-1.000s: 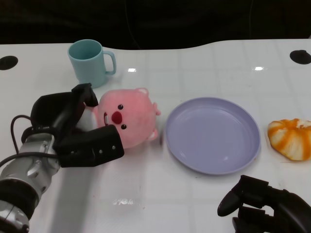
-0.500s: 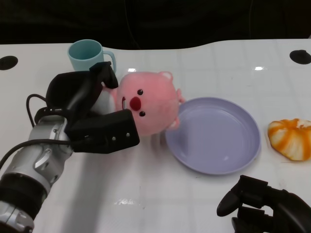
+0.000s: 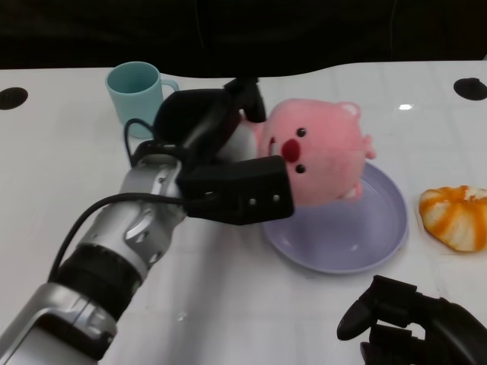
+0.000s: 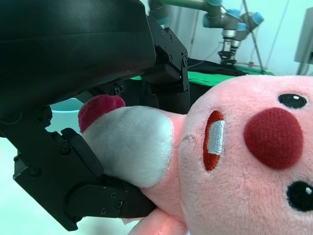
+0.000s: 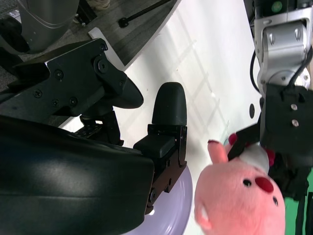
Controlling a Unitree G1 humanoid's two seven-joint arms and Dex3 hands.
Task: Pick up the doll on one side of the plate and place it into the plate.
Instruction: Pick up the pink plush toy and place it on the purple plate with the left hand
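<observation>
Pink doll (image 3: 319, 152) clamped in left hand (image 3: 221, 171), hanging over the plate's (image 3: 380, 236) left rim

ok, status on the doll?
Left hand grips pink plush doll, held over purple plate. Right hand empty, low by table edge. Nothing on the plate.

White table (image 3: 228, 304) carries teal mug (image 3: 138, 95), lilac plate (image 3: 358, 236), orange-striped item (image 3: 456, 217) at right edge.
</observation>
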